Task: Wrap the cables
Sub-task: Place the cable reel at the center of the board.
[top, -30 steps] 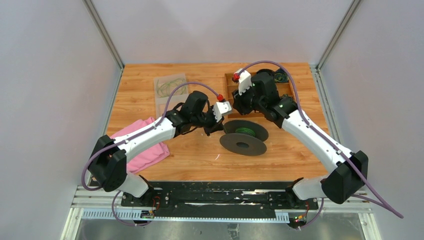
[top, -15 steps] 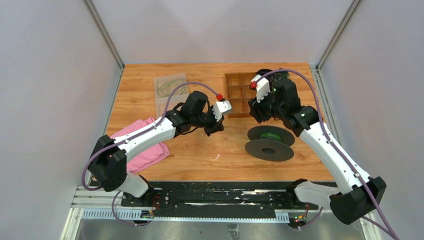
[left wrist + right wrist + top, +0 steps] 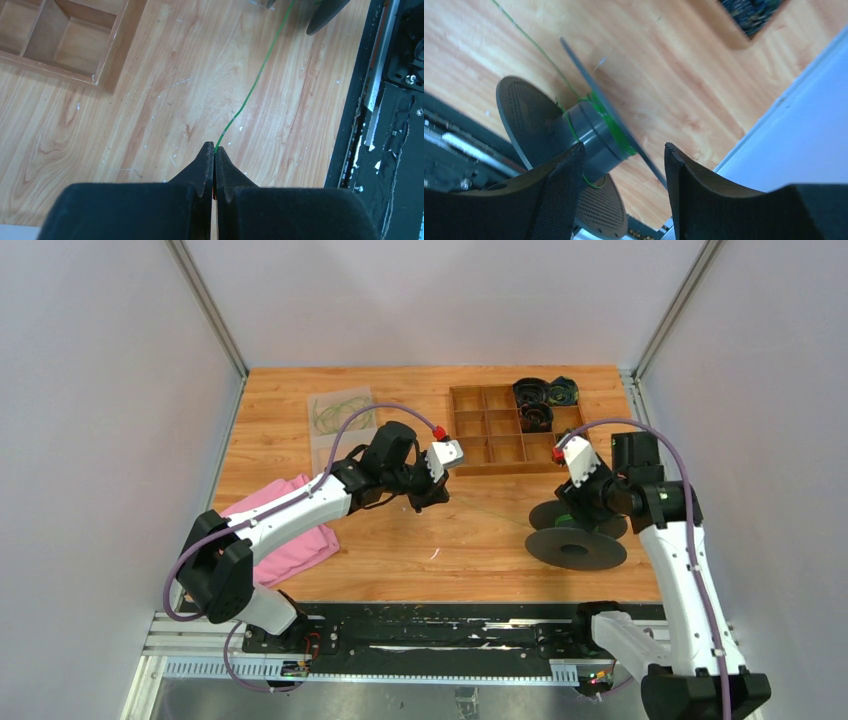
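Presently the thin green cable [image 3: 255, 80] is stretched low over the worktop [image 3: 400, 550]. One end is pinched in the left tool [image 3: 214, 150], whose jaws are pressed together on it, and the rest is led off to the right and wound on the hub of the black spool [image 3: 589, 125]. The spool is seen near the right front corner of the worktop, tilted, with the right tool [image 3: 621, 150] set over it. That tool's jaws are parted widely to either side of the hub, and no firm grip on it can be made out.

The main risk is judged to lie in the unheld spool. It could be rolled or dragged by any pull from the left arm, and turns already wound could be loosened or shed. The wire is very fine, so it could also be drawn out of the left pinch if tension is raised. If slack is allowed, it could be snagged on the wooden tray [image 3: 452, 430].
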You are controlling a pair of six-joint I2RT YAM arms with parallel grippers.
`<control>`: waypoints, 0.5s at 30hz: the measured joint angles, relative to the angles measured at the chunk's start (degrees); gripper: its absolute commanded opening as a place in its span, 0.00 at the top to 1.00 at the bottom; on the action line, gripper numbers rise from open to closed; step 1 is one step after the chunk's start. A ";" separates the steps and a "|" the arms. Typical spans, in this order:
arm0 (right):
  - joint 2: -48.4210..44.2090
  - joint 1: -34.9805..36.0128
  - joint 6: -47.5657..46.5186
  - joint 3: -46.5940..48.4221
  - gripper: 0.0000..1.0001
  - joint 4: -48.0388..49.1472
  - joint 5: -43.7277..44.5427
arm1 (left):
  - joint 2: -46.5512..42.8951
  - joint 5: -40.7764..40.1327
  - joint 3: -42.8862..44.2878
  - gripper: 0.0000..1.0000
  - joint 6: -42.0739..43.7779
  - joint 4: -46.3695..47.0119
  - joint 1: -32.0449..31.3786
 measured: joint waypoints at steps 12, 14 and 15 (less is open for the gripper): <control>9.22 -0.31 -8.55 -3.96 0.53 -1.57 -1.33 | 0.00 0.42 0.02 1.00 -0.02 0.00 0.00; 9.38 -0.31 -8.74 -3.43 0.52 -1.88 -2.75 | 0.00 0.42 0.02 1.00 0.00 0.00 0.00; 9.38 -0.28 -8.74 -3.04 0.52 -1.86 -3.58 | 0.00 0.42 0.02 1.00 0.00 0.00 0.00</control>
